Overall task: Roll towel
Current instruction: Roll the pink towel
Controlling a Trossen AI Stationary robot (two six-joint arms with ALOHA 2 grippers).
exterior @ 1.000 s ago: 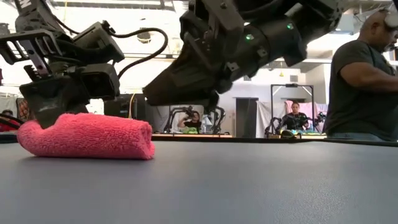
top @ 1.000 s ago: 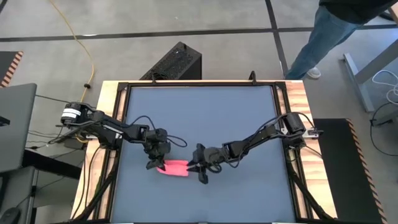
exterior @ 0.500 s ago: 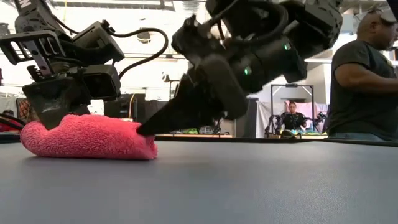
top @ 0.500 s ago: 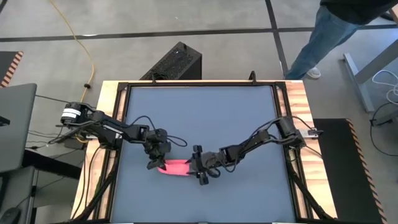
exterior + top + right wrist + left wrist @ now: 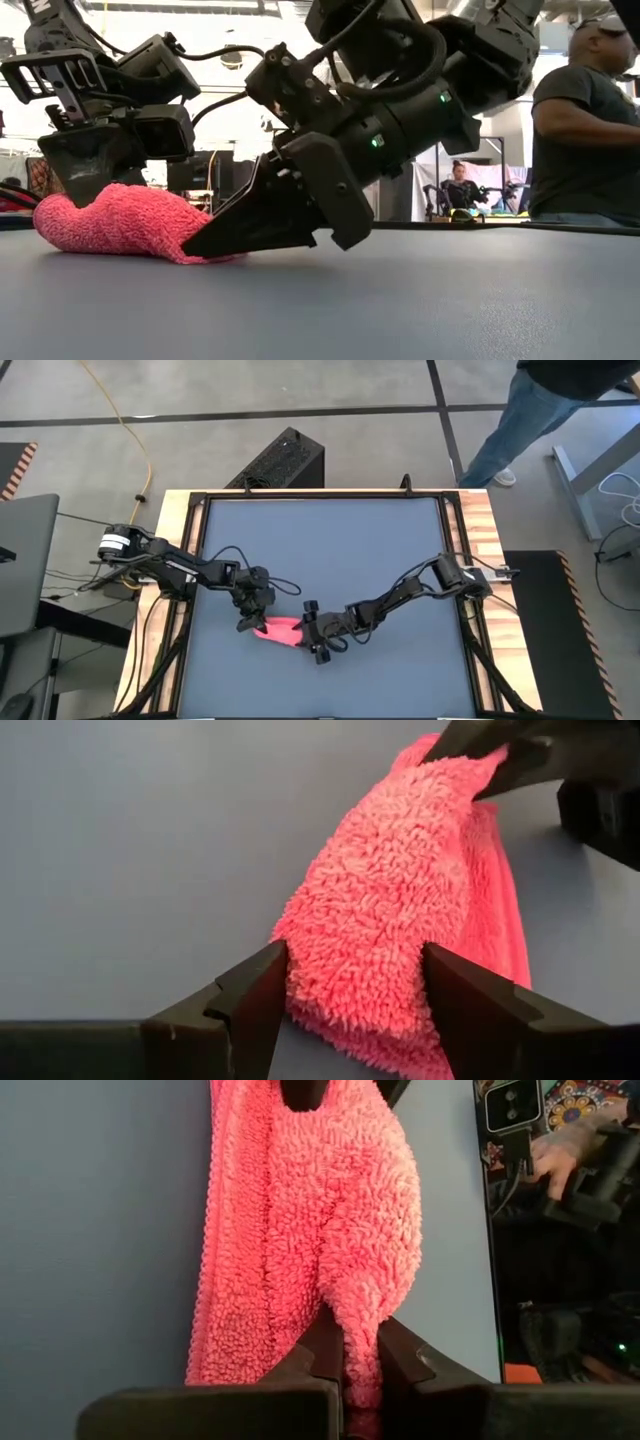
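Observation:
The pink towel (image 5: 282, 630) lies as a loose roll on the dark grey table (image 5: 320, 540), a little in front of its middle and left of centre. My left gripper (image 5: 248, 624) is at the towel's left end, shut on a pinch of cloth. My right gripper (image 5: 312, 632) is low over the table at the towel's right end. It is open, with one finger on either side of that end (image 5: 360, 970). In the low view the right gripper's near finger (image 5: 250, 225) hides the towel's right end. My left gripper pinches a raised fold at the towel's left end (image 5: 362, 1345) between its two fingers, slanting down from the table's left. The rest of the towel lies slack on the table. My right gripper is open around the towel's right end (image 5: 350, 1005). Both fingers (image 5: 262, 992) lie against the sides of the roll, slanting down from the table's right, along the towel. The towel rests on the table.
A black box (image 5: 285, 460) stands on the floor beyond the table's far edge. A person's legs (image 5: 515, 415) show at the far right, and a person (image 5: 590, 120) sits beyond the table. Bare tabletop lies far and right of the towel.
My right gripper has come down toward the table and moved left onto the towel's right end, rolling as it went. Its fingers now stand around that end. The towel's right end has sunk and been pushed in a little. The left end has stayed put.

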